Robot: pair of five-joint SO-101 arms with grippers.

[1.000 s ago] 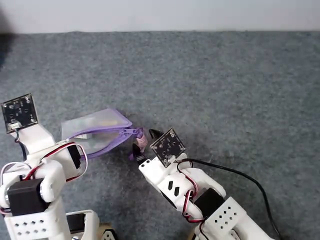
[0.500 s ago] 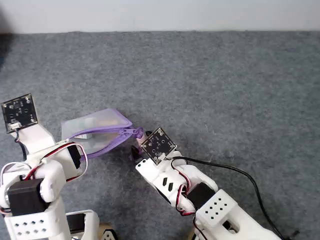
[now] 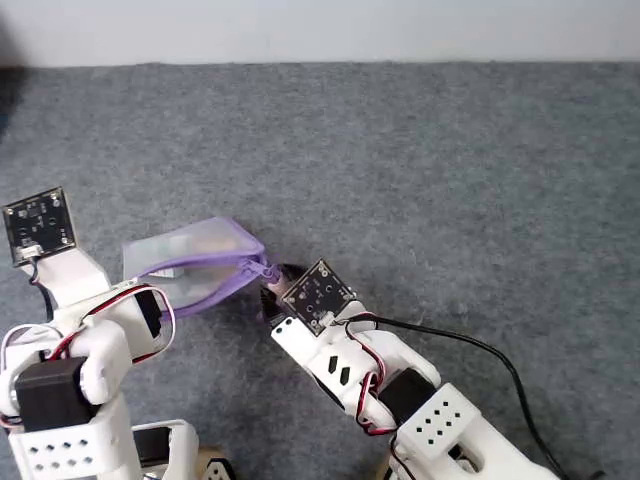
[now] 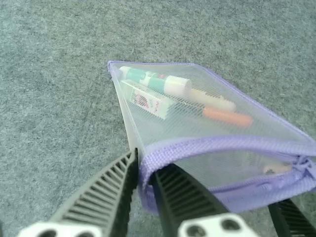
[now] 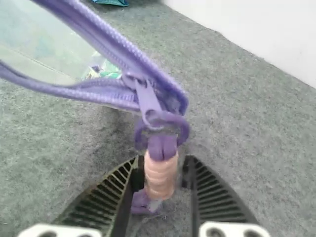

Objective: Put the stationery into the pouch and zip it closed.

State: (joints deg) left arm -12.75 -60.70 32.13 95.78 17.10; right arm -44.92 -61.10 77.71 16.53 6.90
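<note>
The pouch (image 3: 195,250) sits on the grey mat (image 3: 450,180) between the two arms, close in front of their bases. The stationery (image 4: 177,91) is already inside, and pens and a capped stick show through the clear wall. What's left, I'd say, is the zip. Its two purple tapes part behind the slider, so the mouth looks mostly open.

That explains the two holds. The left gripper (image 4: 144,168) has its fingers (image 4: 116,192) pressed together on the pouch's end, pinching the purple edge at the corner. That grip anchors the pouch, so it can't slide or crumple when the slider is dragged. At the other end the pull (image 5: 160,173), a purple tab with a pink charm, stands out straight from the slider toward the right gripper (image 5: 160,190). That gripper's fingers close in on either side of the charm and appear to nip it. The tab looks drawn taut rather than dangling, which suggests a real grip.

The pouch's long axis runs across the table from one gripper to the other, nearly side to side in the high view. The slider end points at the right arm and the pinched end at the left. The zip edge faces the arms and is held well above the mat. The closed bottom edge lies on the far side, toward the wall.
</note>
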